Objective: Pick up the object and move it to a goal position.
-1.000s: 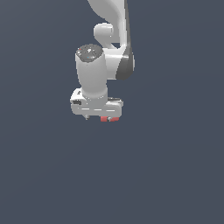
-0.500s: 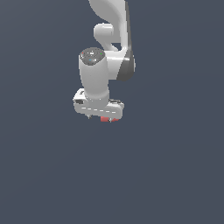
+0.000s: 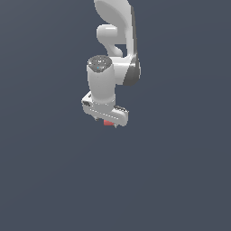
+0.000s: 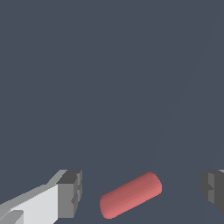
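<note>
The object (image 4: 130,195) is a small red bar with rounded ends. In the wrist view it lies at an angle between my two fingers, with a gap on each side. My gripper (image 4: 142,192) is open: one finger (image 4: 70,194) and the other finger (image 4: 213,190) stand wide apart and touch nothing. In the exterior view the white arm comes down from above, my gripper (image 3: 108,124) points down, and only a bit of the red object (image 3: 108,122) shows just under the hand.
A plain dark grey surface (image 3: 180,180) fills both views. No other objects, containers or edges show.
The wrist and hand have come down slightly and shifted a little to the exterior view's right. The red bar stays under the hand.
</note>
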You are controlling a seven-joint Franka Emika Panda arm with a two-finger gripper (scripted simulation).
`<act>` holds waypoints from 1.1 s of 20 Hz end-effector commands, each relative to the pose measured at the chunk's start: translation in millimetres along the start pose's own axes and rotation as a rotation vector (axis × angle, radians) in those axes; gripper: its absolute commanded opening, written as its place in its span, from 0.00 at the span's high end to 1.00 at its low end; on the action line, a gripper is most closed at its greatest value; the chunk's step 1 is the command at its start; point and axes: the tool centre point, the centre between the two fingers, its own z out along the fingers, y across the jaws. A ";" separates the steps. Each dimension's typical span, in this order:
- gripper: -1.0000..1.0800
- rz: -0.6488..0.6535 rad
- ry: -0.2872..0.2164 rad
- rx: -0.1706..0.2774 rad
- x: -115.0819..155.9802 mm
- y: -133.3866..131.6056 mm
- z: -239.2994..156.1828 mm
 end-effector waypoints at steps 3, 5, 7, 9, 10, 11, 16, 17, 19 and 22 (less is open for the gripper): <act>0.04 0.120 -0.004 0.002 -11.2 -1.0 11.3; 0.04 0.173 -0.006 0.003 -16.3 -1.2 16.2; 0.04 0.227 -0.008 0.003 -21.3 -1.3 21.0; 0.04 0.280 -0.010 0.003 -26.4 -1.3 25.8; 0.04 0.307 -0.011 0.003 -29.0 -1.3 28.1; 0.04 0.334 -0.011 0.002 -31.6 -1.2 30.4; 0.04 0.468 -0.015 0.001 -44.6 -0.2 41.6; 0.04 0.495 -0.015 0.000 -47.2 0.1 43.8; 0.04 0.549 -0.017 -0.001 -52.5 0.7 48.1; 0.04 0.630 -0.018 -0.003 -60.5 1.9 54.4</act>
